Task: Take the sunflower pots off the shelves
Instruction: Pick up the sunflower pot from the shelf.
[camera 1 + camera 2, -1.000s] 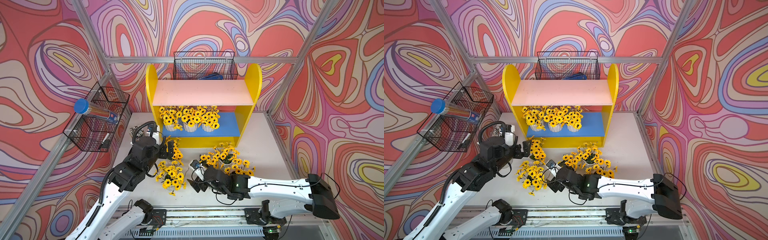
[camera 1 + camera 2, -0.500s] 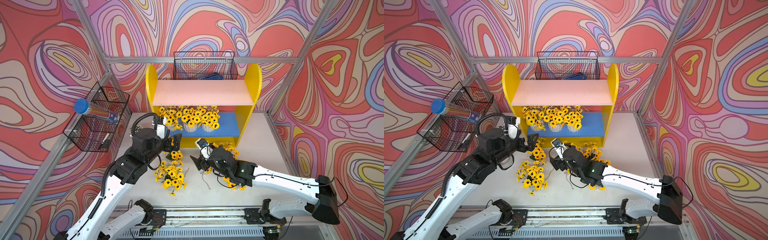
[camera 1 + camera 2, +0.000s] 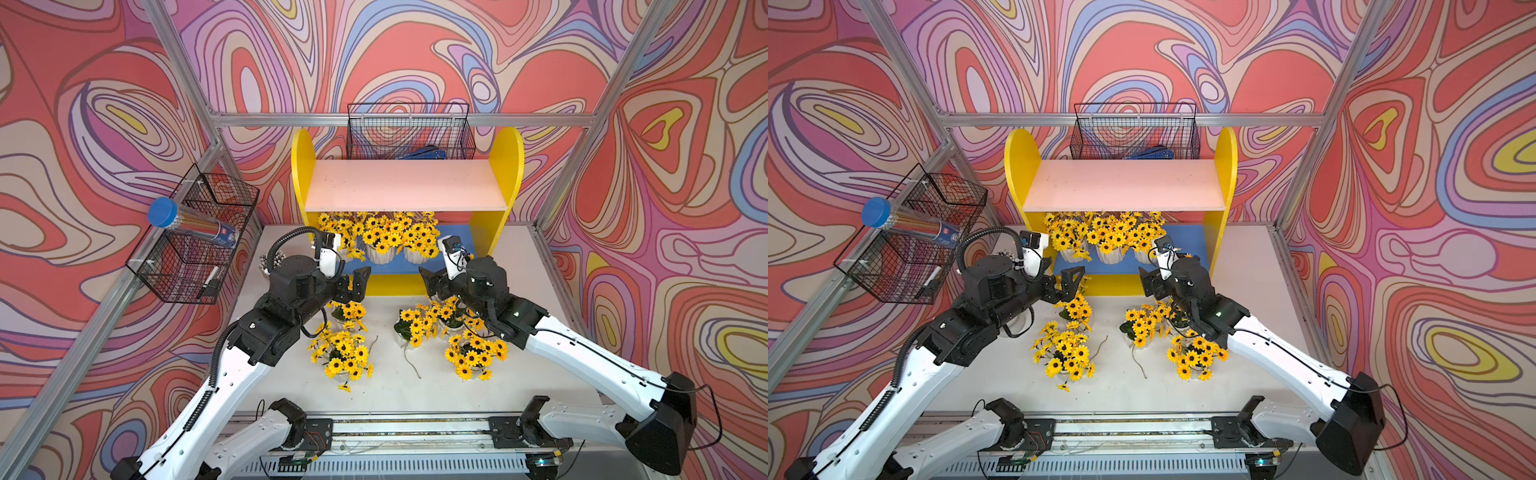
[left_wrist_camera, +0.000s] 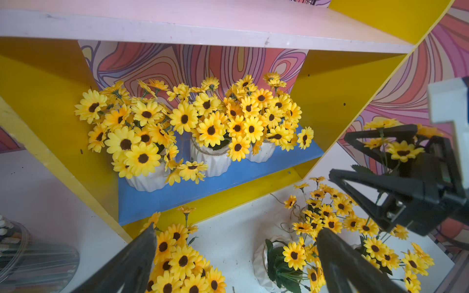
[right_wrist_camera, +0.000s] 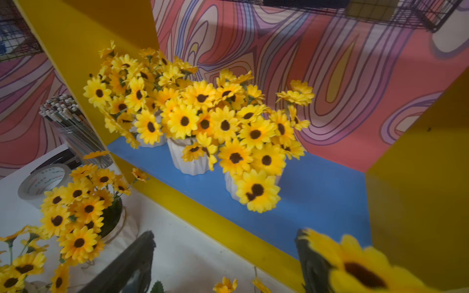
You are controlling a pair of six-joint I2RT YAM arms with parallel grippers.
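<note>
The left gripper [image 3: 358,284] is hovering with its jaws spread wide and nothing between them, high over the table [image 3: 523,266] just in front of the shelves [image 3: 505,166]. The right gripper [image 3: 430,284] is facing it from the other side, equally wide and empty. In its wrist view a blurred bloom [image 5: 355,269] is covering part of one finger.

Past the two grippers, three sunflower pots [image 4: 210,162] are standing close together in a row on the blue lower board [image 3: 395,266], toward its left end. The right end of that board is lying bare. Their flowers are spilling over the white ribbed sides and hiding much of each pot. The pink upper board [image 3: 405,185] is overhanging them, so in both top views only the front blooms are showing. The yellow front lip under the blue board is lying between the grippers and the row.

More pots [image 3: 343,357] are crowding the table under both arms, one of them directly below the left gripper. A loose stem [image 3: 409,361] is lying among them.

Beside the left side panel a clear cup of pencils [image 5: 73,126] is standing, with a roll of tape [image 5: 43,180] near it. One black wire basket [image 3: 409,131] is hanging on the back wall above the shelves. A second basket [image 3: 193,245] is hanging on the left wall, holding a blue-capped tube [image 3: 191,222].
</note>
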